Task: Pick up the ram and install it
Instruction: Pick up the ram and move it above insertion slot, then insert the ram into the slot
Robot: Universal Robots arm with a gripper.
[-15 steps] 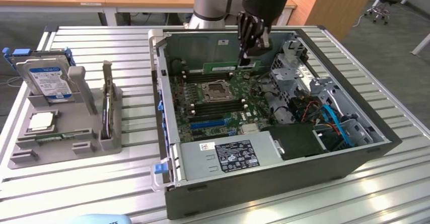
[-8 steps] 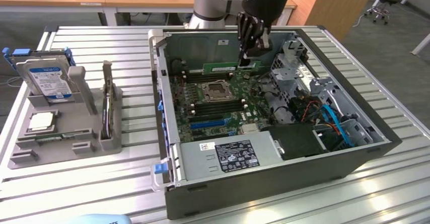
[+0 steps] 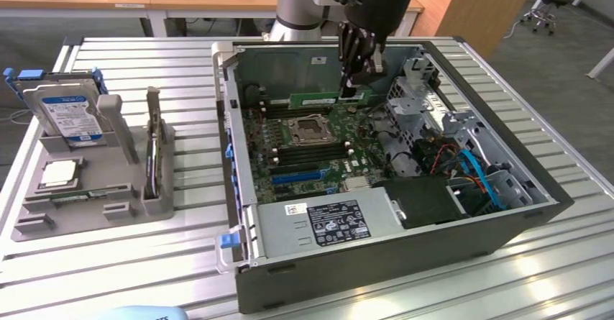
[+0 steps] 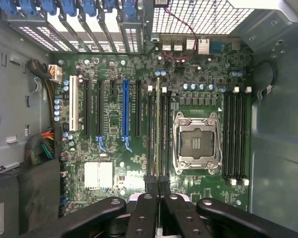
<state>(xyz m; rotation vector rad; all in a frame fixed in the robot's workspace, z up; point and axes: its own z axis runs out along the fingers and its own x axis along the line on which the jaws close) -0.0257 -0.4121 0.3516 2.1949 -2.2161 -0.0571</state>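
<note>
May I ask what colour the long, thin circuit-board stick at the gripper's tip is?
Green; the ram stick shows best in the exterior view.

The long green ram point(image 3: 320, 98) stands on edge above the motherboard's memory slots.

Clock bearings are read from the empty processor socket point(image 4: 197, 144) on the motherboard point(image 4: 139, 74), with 12 o'clock toward the perforated grille point(image 4: 203, 17).

- 3 o'clock: a bank of four black memory slots point(image 4: 236, 134) with white latches.
- 9 o'clock, just beside the socket: a second slot bank point(image 4: 167, 134). The ram point(image 4: 158, 129) appears edge-on as a thin strip in line with this bank. Whether it is seated cannot be determined.
- 7 o'clock: the gripper point(image 4: 158, 182), both fingers point(image 4: 150, 182) closed against the strip's near end.
- Further out at 9 o'clock: black expansion slots, one blue slot point(image 4: 125, 116), then one white slot point(image 4: 73, 109).
- 8 o'clock: a finned silver heatsink point(image 4: 98, 174).
- 11 o'clock: a row of blue clips point(image 4: 69, 6).
</note>
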